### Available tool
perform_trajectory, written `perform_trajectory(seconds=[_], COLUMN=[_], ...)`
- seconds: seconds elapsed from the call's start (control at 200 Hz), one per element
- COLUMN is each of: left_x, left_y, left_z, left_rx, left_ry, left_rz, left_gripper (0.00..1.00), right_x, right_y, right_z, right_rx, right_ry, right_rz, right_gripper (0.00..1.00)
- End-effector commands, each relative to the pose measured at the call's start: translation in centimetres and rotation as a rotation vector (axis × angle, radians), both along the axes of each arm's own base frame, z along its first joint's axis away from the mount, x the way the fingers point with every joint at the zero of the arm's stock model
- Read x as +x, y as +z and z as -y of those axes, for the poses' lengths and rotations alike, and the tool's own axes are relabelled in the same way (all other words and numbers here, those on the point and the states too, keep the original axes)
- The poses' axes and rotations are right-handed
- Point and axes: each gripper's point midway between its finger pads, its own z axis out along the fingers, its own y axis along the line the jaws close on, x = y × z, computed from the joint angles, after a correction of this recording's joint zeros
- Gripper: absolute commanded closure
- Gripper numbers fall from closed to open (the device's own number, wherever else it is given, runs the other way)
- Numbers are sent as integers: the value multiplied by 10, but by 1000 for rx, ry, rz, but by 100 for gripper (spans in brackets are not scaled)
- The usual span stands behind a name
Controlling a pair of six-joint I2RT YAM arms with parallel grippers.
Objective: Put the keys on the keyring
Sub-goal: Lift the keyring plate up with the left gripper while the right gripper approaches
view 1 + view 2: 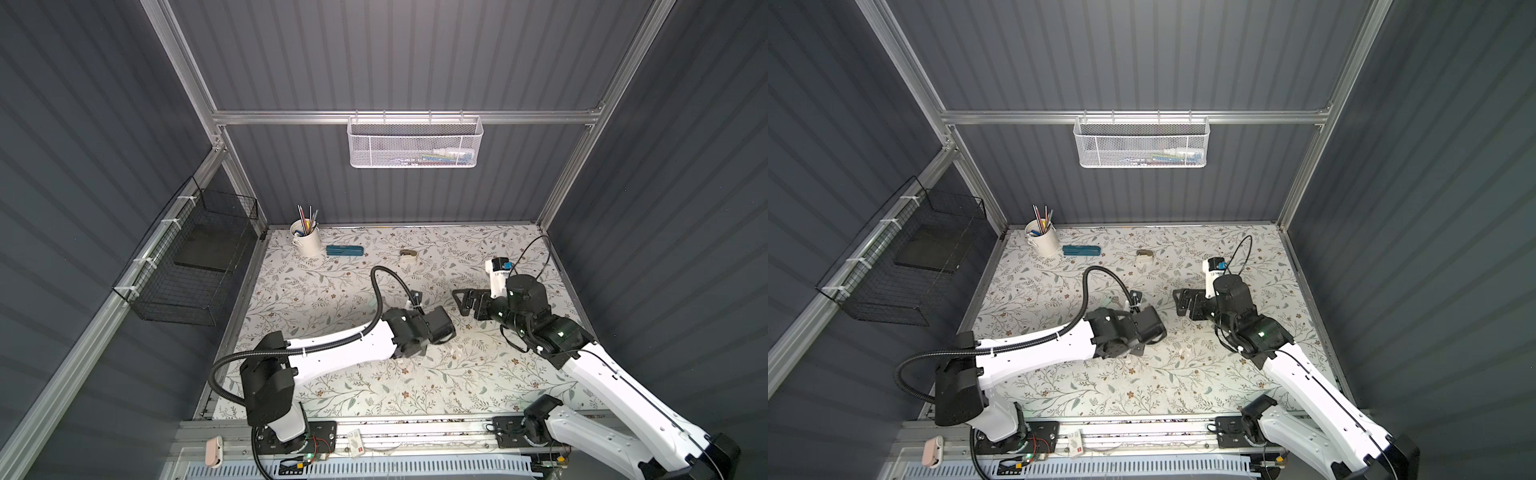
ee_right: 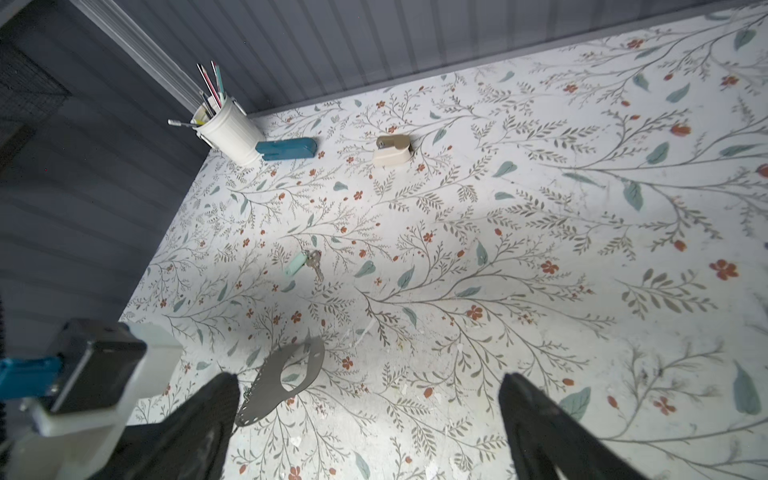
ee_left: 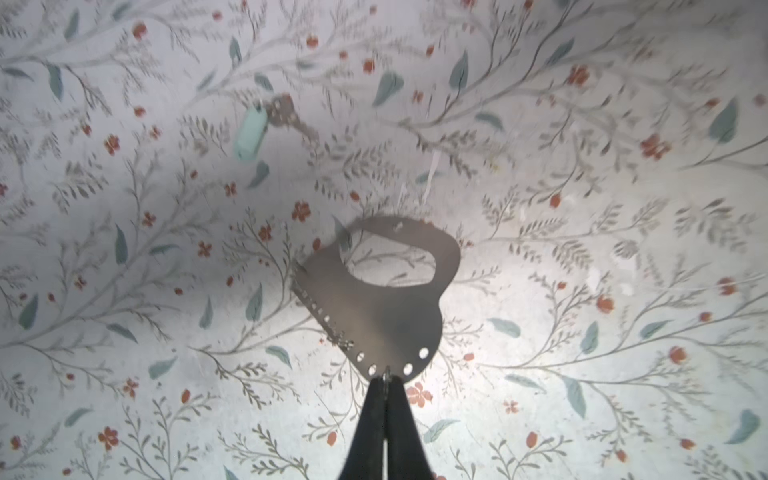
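Observation:
The keyring is a flat grey fob with a long cutout and a row of small holes along its edge. My left gripper is shut on a small wire ring at the fob's rim. In both top views its fingers are hidden under the left wrist. The keys, a grey metal key joined to a mint-green tag, lie on the floral table beyond the fob, apart from it. The right wrist view shows the keyring and the keys too. My right gripper is open and holds nothing, just right of the fob.
A white pen cup, a teal oblong case and a tan-and-white lump sit along the table's back. A black wire basket hangs on the left wall. A white mesh basket hangs on the back rail.

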Motion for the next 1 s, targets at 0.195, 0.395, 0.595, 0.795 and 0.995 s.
perform_trajectory(seconds=[0.195,0.395,0.595,0.795,0.995], left_x=[52,65,73,77,75], left_y=[109,150,189,227,266], left_z=[10,21,30,27,22], left_rx=[-58,-147,-277,-427,-609], left_ry=[-270,-379,-486,-561,-628], left_rz=[205,263,305,342,386], left_gripper=[100,100,100,100,100], right_x=[13,11,4,13,8], right_y=[77,107,128,153,185], right_z=[-11,-20,-38,-45,-63], right_rx=[21,80,89,175,401], right_ry=[33,82,211,280,494], right_rz=[132,209,249,231,221], right_gripper=[1,1,11,39,49])
